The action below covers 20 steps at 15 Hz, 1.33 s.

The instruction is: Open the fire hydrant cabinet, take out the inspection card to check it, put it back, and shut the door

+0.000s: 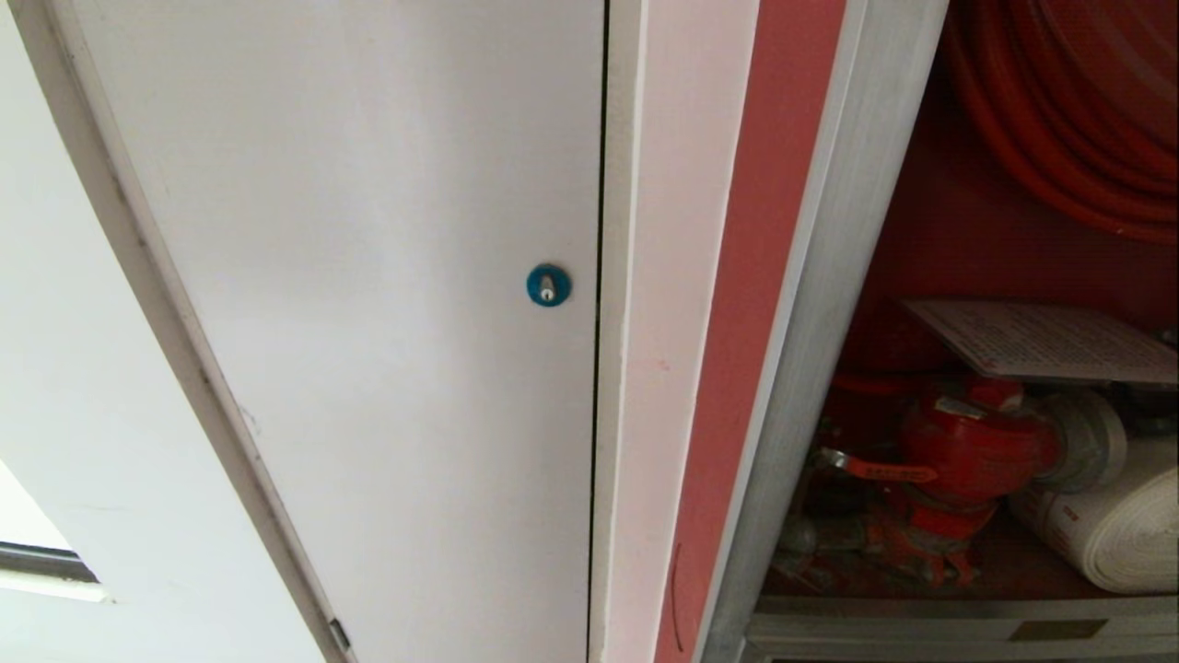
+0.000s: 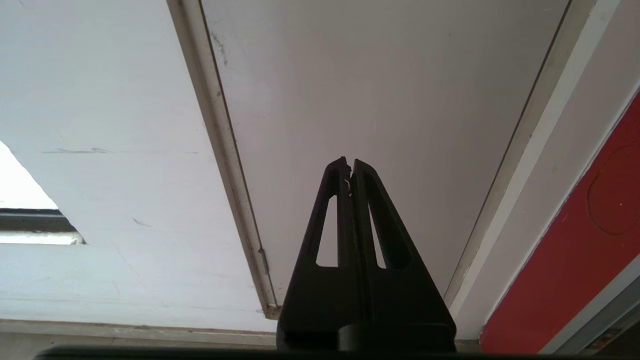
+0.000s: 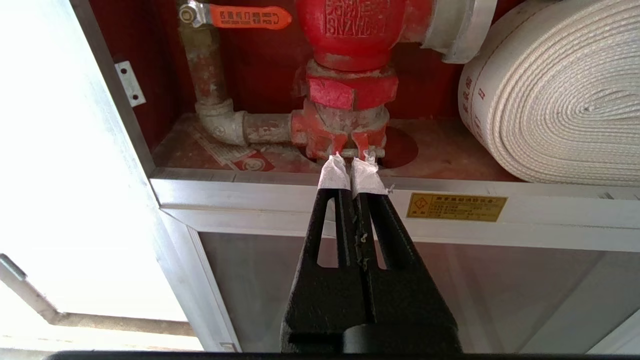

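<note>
Right gripper (image 3: 351,165): black, two fingers pressed together with nothing between them, each tip wrapped in white tape; it hangs in front of the lower frame rail of the tall silver metal-framed fire hydrant cabinet (image 3: 280,192), pointing at the valve base.
Left gripper (image 2: 349,165): black, two fingers pressed together, empty; it faces the plain white door (image 2: 380,90) beside the cabinet.
Red cast valve (image 3: 357,25): one, standing upright on its pipe inside the red interior, with one orange-red lever handle (image 3: 247,16) lying level to its side.
Rolled white fabric hose (image 3: 555,95): one roll, resting on the cabinet floor just beside the valve, its coil face turned outward.
Brass-coloured rectangular label (image 3: 456,207): one, fixed on the silver rail below the hose.
Inspection card (image 1: 1045,341): one thin flat pale greyish-pink sheet printed with fine rows of text; it lies roughly level above the valve (image 1: 967,442), long axis running across the cabinet from side to side, near edge toward the opening.
Coiled red hose (image 1: 1068,110): one coil, in the upper part of the cabinet above the card.
White door detail: one round blue lock (image 1: 548,284), near the edge closest to the cabinet.
Cabinet door: its tinted glass panel cannot be made out; the interior stands exposed.
</note>
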Motion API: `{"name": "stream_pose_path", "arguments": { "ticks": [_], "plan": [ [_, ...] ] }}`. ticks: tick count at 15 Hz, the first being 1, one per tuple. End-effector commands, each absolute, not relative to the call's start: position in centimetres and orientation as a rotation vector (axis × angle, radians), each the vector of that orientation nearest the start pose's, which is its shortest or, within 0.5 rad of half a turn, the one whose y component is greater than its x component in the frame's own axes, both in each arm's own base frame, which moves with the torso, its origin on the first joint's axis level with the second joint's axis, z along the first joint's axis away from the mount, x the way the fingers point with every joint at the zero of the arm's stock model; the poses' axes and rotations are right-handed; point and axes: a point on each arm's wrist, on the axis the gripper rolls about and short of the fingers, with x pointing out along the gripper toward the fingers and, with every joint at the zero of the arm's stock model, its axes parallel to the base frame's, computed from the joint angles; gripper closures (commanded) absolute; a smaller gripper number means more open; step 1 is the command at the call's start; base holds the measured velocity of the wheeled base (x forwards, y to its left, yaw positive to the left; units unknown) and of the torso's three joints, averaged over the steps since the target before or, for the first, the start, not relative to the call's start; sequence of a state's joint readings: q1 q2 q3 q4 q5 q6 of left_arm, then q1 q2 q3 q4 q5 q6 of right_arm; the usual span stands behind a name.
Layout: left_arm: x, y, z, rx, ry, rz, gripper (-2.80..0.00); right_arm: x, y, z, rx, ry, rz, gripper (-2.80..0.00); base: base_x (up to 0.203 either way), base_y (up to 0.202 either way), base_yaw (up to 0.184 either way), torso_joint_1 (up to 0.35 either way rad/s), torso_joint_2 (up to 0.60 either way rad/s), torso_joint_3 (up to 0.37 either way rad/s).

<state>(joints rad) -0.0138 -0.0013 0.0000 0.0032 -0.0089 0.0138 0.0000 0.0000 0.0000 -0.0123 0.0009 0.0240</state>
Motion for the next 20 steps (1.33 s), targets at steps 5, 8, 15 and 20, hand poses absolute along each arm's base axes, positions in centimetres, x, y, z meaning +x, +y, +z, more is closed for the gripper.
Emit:
{"name": "stream_pose_path", "arguments": {
  "ticks": [5,8,15,20],
  "plan": [
    [-2.3,0.0,7.5,0.014,0.005,-0.023,0.0,-2.4,0.0,7.8,0.023,0.007,-0.003,0.0,0.0,0.0,0.0,0.0,0.0,0.0],
    [-2.3,0.0,7.5,0.014,0.004,-0.023,0.0,-3.4,0.0,11.5,0.024,-0.033,-0.006,0.0,0.0,0.0,0.0,0.0,0.0,0.0],
    [-2.3,0.0,7.5,0.014,0.003,-0.023,0.0,-0.6,0.0,21.7,-0.122,0.009,-0.007,0.0,0.0,0.0,0.0,0.0,0.0,0.0],
    [-2.3,0.0,7.5,0.014,0.003,-0.023,0.0,2.7,0.0,23.7,-0.509,0.109,0.021,0.0,0.0,0.0,0.0,0.0,0.0,0.0]
  ]
}}
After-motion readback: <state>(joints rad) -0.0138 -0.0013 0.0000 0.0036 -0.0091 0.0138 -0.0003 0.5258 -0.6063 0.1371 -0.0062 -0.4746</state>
